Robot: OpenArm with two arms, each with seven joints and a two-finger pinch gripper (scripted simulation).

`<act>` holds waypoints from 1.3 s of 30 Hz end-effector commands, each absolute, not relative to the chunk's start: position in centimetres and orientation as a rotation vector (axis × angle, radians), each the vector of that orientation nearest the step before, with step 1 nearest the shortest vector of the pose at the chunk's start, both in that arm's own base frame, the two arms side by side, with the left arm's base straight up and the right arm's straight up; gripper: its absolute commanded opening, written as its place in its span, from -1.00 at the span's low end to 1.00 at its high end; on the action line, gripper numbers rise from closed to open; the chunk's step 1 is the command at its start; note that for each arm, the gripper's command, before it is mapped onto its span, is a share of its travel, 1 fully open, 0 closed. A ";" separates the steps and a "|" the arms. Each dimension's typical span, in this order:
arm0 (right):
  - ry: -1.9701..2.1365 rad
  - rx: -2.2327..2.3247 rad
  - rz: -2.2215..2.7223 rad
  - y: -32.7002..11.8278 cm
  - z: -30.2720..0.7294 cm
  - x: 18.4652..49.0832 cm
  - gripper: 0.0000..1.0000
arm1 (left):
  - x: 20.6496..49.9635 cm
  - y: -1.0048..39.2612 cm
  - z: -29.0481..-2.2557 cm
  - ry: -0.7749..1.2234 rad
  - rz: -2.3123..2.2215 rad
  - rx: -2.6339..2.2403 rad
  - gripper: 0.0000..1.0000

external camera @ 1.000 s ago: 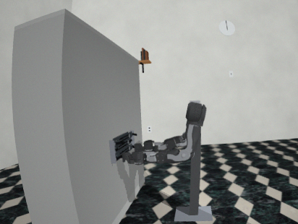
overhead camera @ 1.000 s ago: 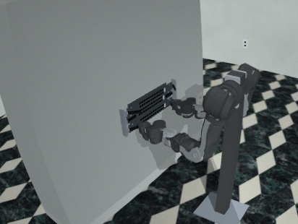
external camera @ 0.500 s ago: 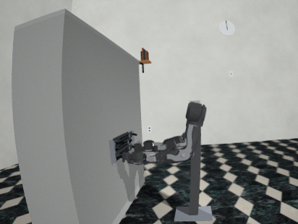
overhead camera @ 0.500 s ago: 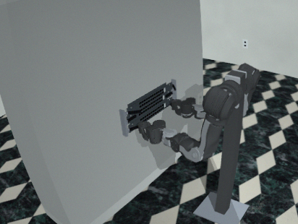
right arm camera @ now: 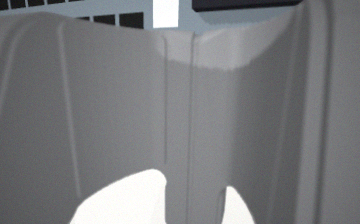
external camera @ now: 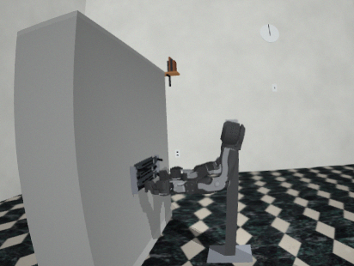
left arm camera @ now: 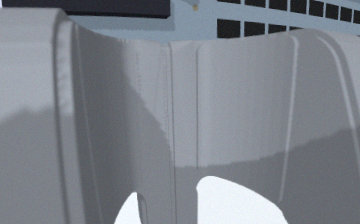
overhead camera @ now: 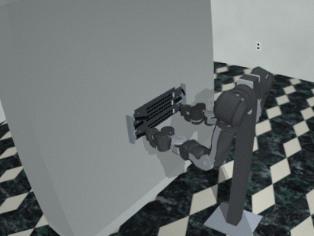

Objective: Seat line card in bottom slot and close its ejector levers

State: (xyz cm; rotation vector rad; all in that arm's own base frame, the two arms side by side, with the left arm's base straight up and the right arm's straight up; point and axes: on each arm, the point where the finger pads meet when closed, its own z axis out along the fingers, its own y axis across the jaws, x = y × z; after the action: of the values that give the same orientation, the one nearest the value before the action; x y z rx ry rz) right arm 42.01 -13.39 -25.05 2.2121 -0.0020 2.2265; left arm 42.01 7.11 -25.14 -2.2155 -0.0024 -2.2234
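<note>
1. Grey cabinet wall [overhead camera: 84, 99] [external camera: 116, 107] first, since I'm going left to right in the top view. The card cage [overhead camera: 130, 129] [external camera: 134, 179] is mounted on it, faces outward, and carries the cards for me, so neither gripper has to hold any weight.

2. The line card [overhead camera: 161, 121] is the lowest one in that stack, around 8 o'clock from the far arm's fingers. Its lower edge is mostly blocked from my cameras, so I can't tell whether both ejectors are flush.

3. Left gripper [overhead camera: 149, 135] [external camera: 148, 187] sits by the cage's near end, roughly 7 o'clock of the stack. Jaws are together with nothing in them. Makes sense to me: a closed tip is a decent pusher. The left wrist cam has a dark bar [left arm camera: 85, 8] at 11 o'clock, probably a lever, but I can't say whose.

4. Right gripper [overhead camera: 184, 110] [external camera: 162, 173] is at the far end, about 4 o'clock of the stack, also pinched shut on nothing. Its wrist cam gets another dark bar [right arm camera: 247, 4] near 1 o'clock. One arm per end should let me load the card evenly.

5. My read: this is the lever-pressing stage. Next I'd push inward on the bottom pair only; drifting upward could catch a neighbour's lever.

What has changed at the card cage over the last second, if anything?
Nothing that I can make out: no visible move, grasp or release. The left gripper and right gripper are still at the two ends of the card cage, jaws shut. Any very slight lever motion would be too small to tell here.
</note>
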 end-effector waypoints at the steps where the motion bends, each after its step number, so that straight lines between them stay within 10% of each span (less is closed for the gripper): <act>1: 0.000 2.221 2.222 -13.3 -24.8 42.5 -1.00 | 42.5 7.0 -24.8 0.000 -2.222 -2.221 -1.00; 39: 0.000 2.221 2.222 -13.1 -24.8 43.2 -1.00 | 43.2 6.8 -24.8 0.000 -2.222 -2.221 -1.00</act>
State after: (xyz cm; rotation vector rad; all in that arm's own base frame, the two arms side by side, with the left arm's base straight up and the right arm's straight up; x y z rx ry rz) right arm 42.69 -13.18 -25.06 2.2063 -0.0019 2.2328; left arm 42.68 6.90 -25.15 -2.2091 -0.0038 -2.2286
